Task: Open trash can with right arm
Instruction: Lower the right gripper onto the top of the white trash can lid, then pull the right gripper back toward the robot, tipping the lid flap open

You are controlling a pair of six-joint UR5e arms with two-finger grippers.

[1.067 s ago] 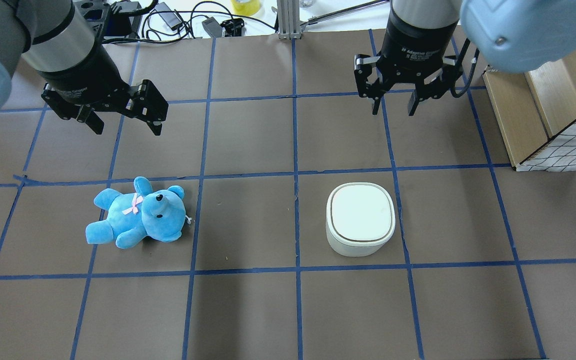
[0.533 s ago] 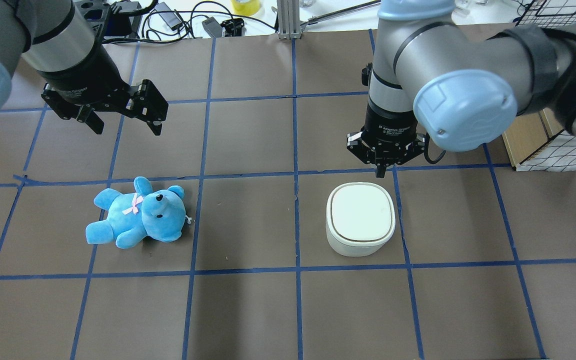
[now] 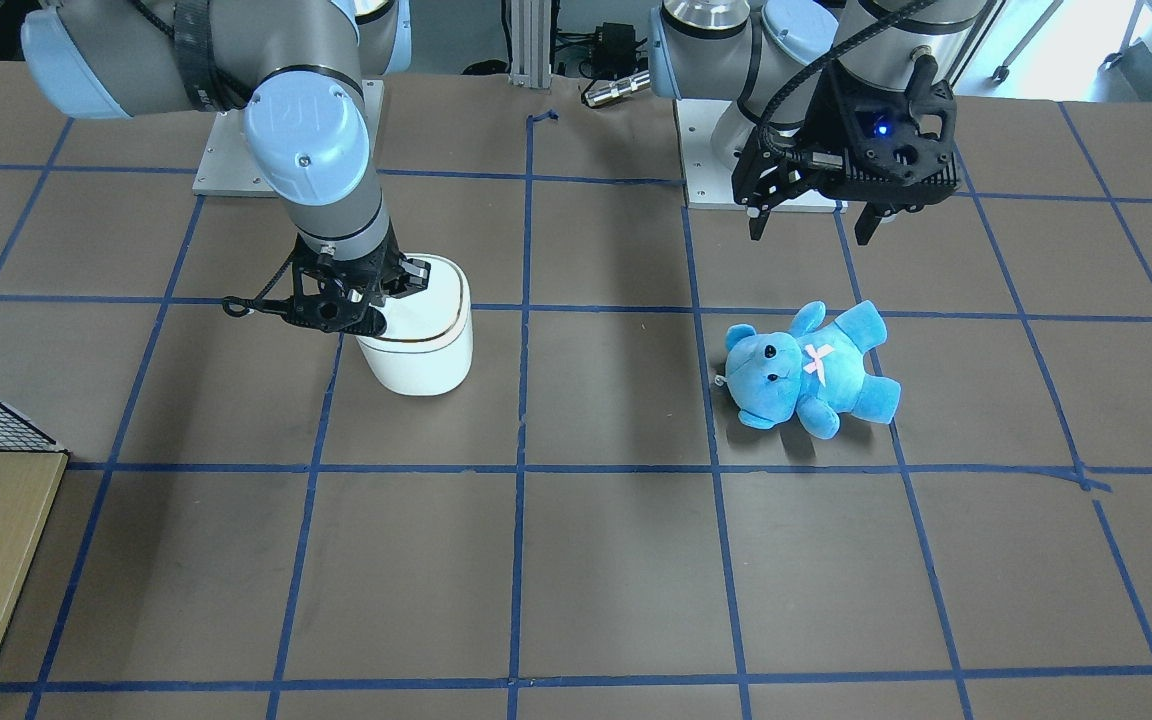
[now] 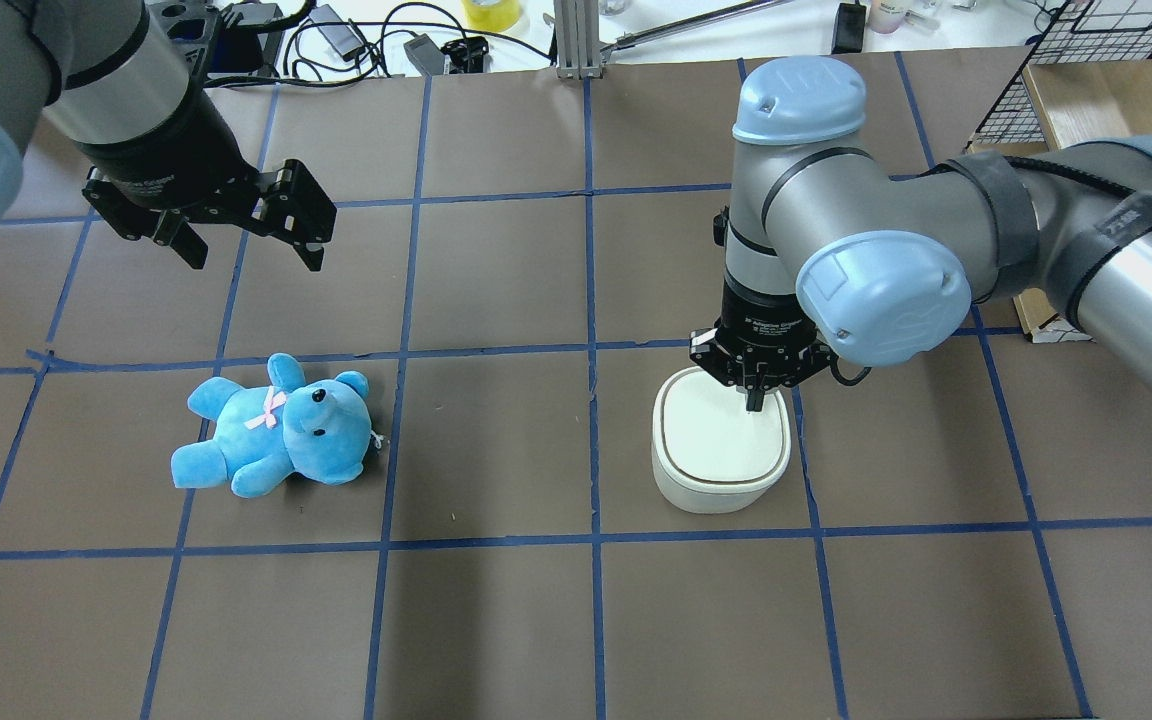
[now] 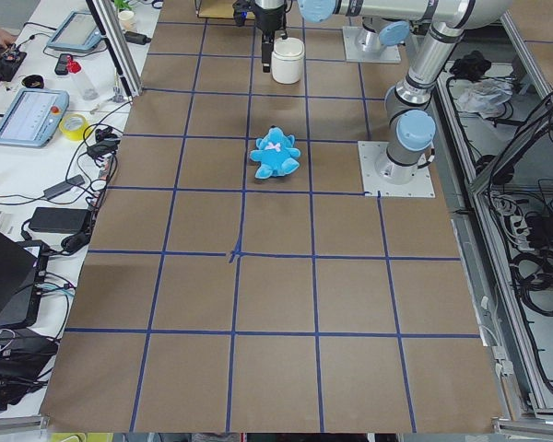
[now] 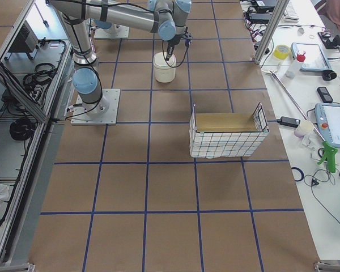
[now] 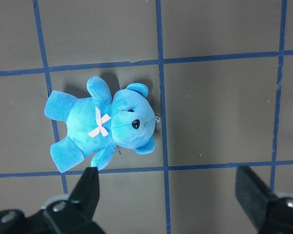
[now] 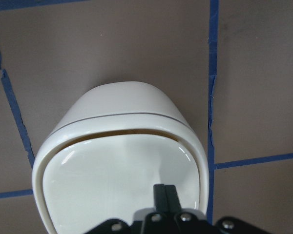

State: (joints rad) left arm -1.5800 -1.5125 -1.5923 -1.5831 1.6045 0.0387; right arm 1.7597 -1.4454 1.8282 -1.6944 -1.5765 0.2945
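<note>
Overhead, the closed right gripper [image 4: 754, 403] seemingly touches the trash can [image 4: 711, 450].

Overhead sits on the near side, looking forward and down on the tabletop [image 4: 496, 630]; front view sits on the far side, facing back, steeply down. Both share bin [image 4: 721, 455] and teddy [image 4: 276, 440]. Side views look along it from both ends, distant. Left wrist looks down on teddy; right wrist close over bin.
</note>
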